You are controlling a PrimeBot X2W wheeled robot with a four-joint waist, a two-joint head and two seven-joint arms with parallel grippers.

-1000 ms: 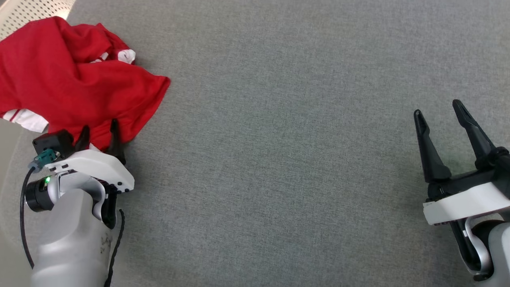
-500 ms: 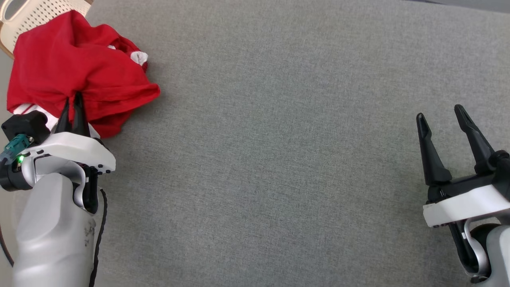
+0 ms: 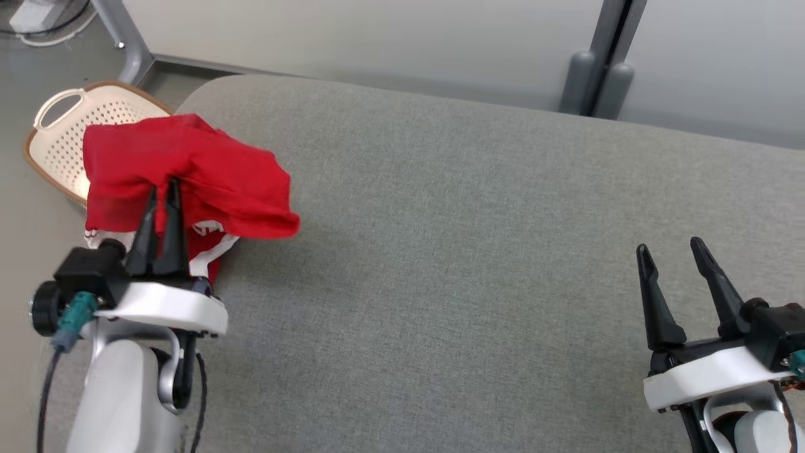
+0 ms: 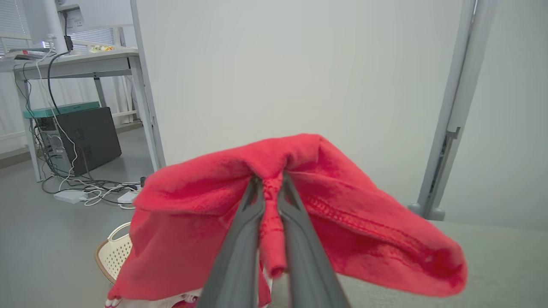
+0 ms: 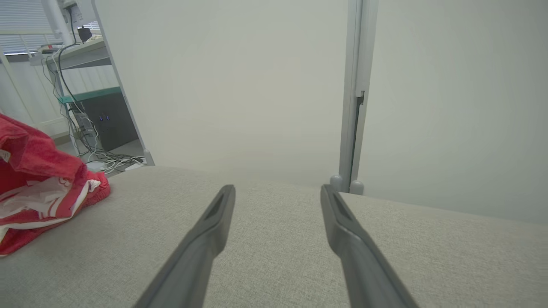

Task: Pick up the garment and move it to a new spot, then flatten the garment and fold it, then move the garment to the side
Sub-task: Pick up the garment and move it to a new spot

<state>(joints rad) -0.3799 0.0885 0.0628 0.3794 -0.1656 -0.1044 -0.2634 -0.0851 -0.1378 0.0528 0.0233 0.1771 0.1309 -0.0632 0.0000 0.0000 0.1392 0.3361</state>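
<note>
Head view, garment: red garment (image 3: 207, 167), bunched, at 10 o'clock. It is raised in a hump, and its white-trimmed lower edge hangs down at the left end of the grey surface (image 3: 453, 264).
Head view, left gripper: left gripper (image 3: 163, 187) at 8 o'clock, fingers pointing to 12. They are drawn narrow and pinch a fold of the garment.
Head view, right gripper: right gripper (image 3: 669, 246) at 4 o'clock, fingers spread wide with bare grey surface showing between them. It is well apart from the garment.
Head view, basket: cream perforated basket (image 3: 53, 129) at 10 o'clock, on the floor past the surface's corner, partly behind the cloth.
Head view, backdrop: pale wall panel (image 3: 377, 38) along 12 o'clock, grey post (image 3: 607, 60) at 1 o'clock.
Left wrist view, fingers: both fingers (image 4: 246, 231) rise from 6 o'clock, almost together, with a red ridge of cloth clamped between them.
Left wrist view, garment: at centre, draping from the pinch toward 8 and 4 o'clock, with a bit of white trim at 7 o'clock.
Left wrist view, surroundings: basket rim at 7 o'clock under the cloth. Desk (image 4: 72, 57) at 10 o'clock, with a dark computer tower (image 4: 87, 137) beneath it and cables (image 4: 92, 192) on the floor at 9 o'clock.
Right wrist view, fingers: set far apart, pointing to 12 over the grey surface.
Right wrist view, garment: at 9 o'clock, red with white striped trim, its folds resting on the surface's left end.
Right wrist view, post: upright at 1 o'clock against the pale panel.
</note>
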